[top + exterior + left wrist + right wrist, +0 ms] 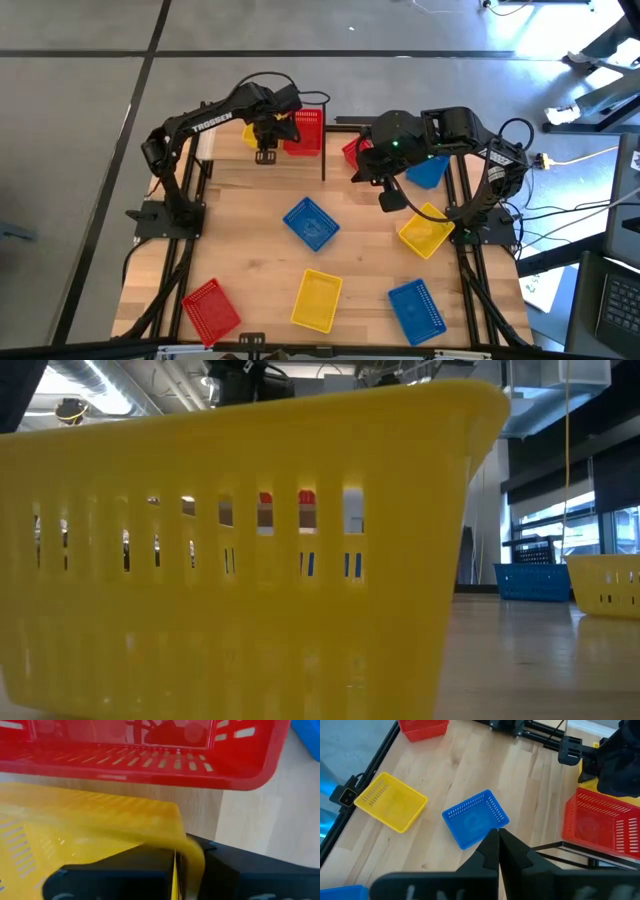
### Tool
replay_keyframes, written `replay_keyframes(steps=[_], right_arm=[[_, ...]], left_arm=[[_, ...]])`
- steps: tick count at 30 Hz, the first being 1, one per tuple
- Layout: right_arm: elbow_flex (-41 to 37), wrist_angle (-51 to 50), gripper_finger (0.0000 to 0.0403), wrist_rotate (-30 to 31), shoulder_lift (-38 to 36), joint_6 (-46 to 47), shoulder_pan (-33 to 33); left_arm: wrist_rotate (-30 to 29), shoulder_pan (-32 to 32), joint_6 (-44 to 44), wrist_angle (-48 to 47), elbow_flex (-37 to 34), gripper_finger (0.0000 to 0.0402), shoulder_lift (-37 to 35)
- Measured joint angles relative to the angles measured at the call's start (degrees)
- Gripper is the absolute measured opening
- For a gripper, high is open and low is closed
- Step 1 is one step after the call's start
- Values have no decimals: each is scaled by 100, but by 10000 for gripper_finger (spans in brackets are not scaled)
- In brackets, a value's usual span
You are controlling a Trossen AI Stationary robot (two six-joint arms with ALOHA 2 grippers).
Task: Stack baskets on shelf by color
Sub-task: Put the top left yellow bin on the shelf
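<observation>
Overhead, the left gripper pinches the thin rim of a slotted yellow plastic basket on the plank shelf, beside a red mesh basket. The right gripper, jaws closed and empty, hangs above the wooden table, where rectangular blue, yellow and red baskets lie scattered.

Around the central blue basket bare tabletop lies open on every side; beyond it, the shelf looks crowded by a red and a yellow basket and the left arm.
</observation>
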Motion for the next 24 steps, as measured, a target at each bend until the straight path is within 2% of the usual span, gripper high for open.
replay_keyframes(steps=[8,17,24], right_arm=[[0,0,0,2,2,0,2],[0,-2,0,2,2,-24,2],[0,-4,0,2,1,-31,2]], left_arm=[[-12,-95,-152,-17,0,56,-4],[-470,-427,-274,-165,23,57,-50],[-604,-493,-311,-327,577,55,-50]])
